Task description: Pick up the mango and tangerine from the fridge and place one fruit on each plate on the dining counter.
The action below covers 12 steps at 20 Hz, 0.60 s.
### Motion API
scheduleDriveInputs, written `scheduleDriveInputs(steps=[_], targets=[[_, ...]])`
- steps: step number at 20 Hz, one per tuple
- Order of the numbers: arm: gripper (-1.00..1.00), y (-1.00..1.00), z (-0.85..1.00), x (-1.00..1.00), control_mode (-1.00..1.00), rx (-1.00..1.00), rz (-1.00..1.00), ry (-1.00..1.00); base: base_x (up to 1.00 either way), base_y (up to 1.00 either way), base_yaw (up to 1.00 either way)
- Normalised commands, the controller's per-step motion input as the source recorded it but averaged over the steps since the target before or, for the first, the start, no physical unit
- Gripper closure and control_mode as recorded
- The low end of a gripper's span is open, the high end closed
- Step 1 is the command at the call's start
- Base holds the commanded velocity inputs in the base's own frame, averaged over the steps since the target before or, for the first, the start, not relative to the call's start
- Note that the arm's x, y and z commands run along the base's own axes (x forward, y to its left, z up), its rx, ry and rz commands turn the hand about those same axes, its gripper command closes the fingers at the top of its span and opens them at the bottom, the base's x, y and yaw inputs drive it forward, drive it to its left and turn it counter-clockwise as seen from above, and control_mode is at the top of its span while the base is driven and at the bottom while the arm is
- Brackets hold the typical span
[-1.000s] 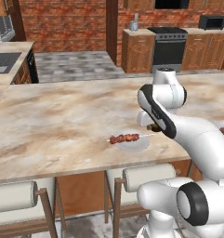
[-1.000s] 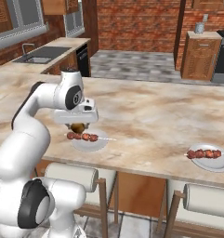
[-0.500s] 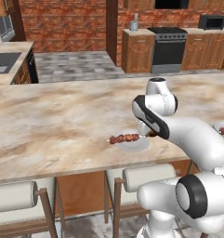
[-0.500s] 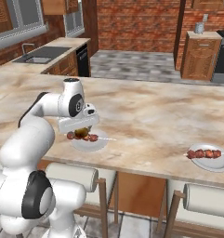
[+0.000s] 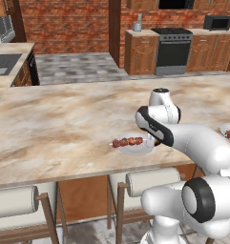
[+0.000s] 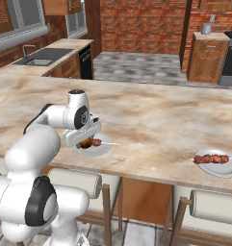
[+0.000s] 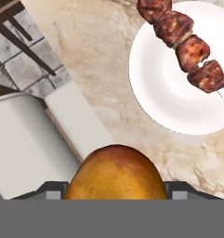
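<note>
Where my base cameras show the fruit only in part, my hand camera shows the mango (image 7: 114, 173) clamped in the pincer (image 7: 114, 193). Just beyond it lies the near plate (image 7: 165, 97) with its skewer (image 7: 183, 42). Far off to its right, the second plate (image 6: 217, 167) carries another skewer.

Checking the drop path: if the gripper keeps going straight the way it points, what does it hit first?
Likely the white plate or the counter at its rim; depth is unclear. The gripper holds the mango, which would touch down first.
</note>
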Motion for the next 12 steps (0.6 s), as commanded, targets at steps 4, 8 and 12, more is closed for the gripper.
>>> scheduleDriveInputs(steps=[4,8,12], targets=[[1.0,0.0,-0.24,0.34,-1.0,0.0,0.24,0.0,0.0,0.0,0.0],[1.0,0.0,-0.18,0.52,-1.0,0.0,0.19,0.0,0.0,0.0,0.0],[1.0,0.0,-0.2,0.54,-1.0,0.0,0.15,0.0,0.0,0.0,0.0]])
